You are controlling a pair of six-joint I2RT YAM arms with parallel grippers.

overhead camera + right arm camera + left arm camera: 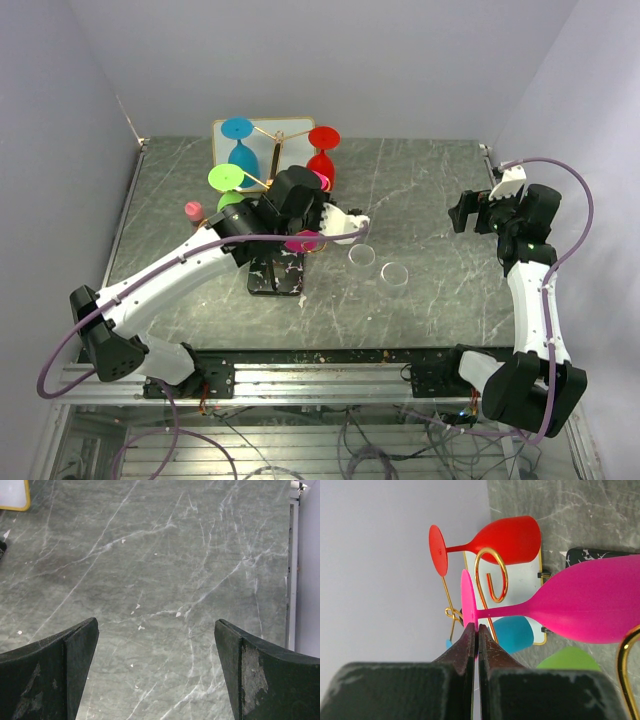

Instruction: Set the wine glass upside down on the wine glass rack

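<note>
**Right gripper** (155, 670): nearest item. Jaws spread wide and empty, over bare marble-look table (160, 570), well apart from the work.

**Two clear round shapes** (378, 264): on the table between the two arms. Possibly glassware; too faint to tell.

**Left gripper** (475, 630): fingers pressed together. As far as the wrist view shows, they pinch the thin rim of the foot of the magenta wine glass (590, 600).

**Magenta wine glass**: the task's piece. Inverted, lying the same way as the glasses already hung, beside the rack post. Its stem passes just beside a gold scroll-ended arm (505, 577) and does not appear seated in it.

**Wine glass rack** (275, 275): black white-veined base under the left gripper, with gold arms above.

**Red wine glass** (512, 540), **blue wine glass** (515, 632), **green wine glass** (567, 657): hung upside down, farther back.

**White gold-rimmed tray** (525, 580): farthest, behind the rack.

**Handling note (judgement):**
- The step in hand is hanging the glass.
- Keep the pinch firm, since a foot rim gives little purchase.
- Guide the stem into the mouth of the scroll until the foot bears on the gold wire.
- Keep the bowl clear of the red glass.
- Let go only once the arm carries the weight.
</note>
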